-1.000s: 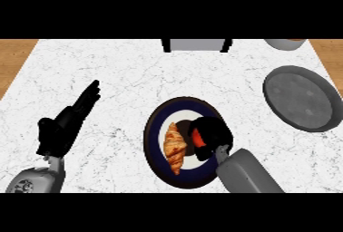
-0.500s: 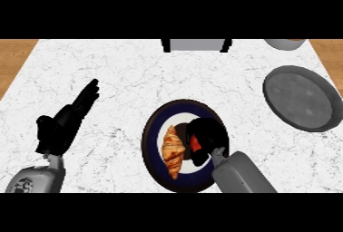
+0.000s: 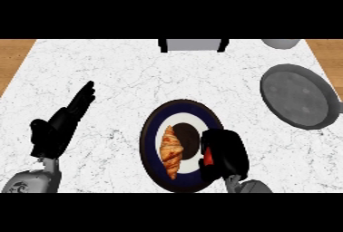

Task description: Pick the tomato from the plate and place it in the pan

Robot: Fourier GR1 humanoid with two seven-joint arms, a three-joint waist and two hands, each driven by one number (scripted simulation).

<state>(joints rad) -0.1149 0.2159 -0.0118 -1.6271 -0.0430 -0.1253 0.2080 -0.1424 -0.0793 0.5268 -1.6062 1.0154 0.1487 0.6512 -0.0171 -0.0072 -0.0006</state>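
A dark blue plate (image 3: 157, 124) with a white ring around a dark brown centre lies in the middle of the marble counter. A croissant (image 3: 171, 151) rests on its left half. My right hand (image 3: 225, 153) covers the plate's right side, its fingers curled round the red tomato (image 3: 208, 158), of which only a thin sliver shows. The grey pan (image 3: 297, 95) sits at the counter's right edge, well apart from the hand. My left hand (image 3: 59, 125) stays open at the left, fingers pointing up.
A grey box-like appliance (image 3: 192, 44) stands at the counter's back edge. Part of a grey bowl (image 3: 281, 43) shows at the back right. Wooden floor borders the counter on both sides.
My right hand has drawn back toward me over the plate and closed round the tomato, hiding most of it. The left hand has not moved.
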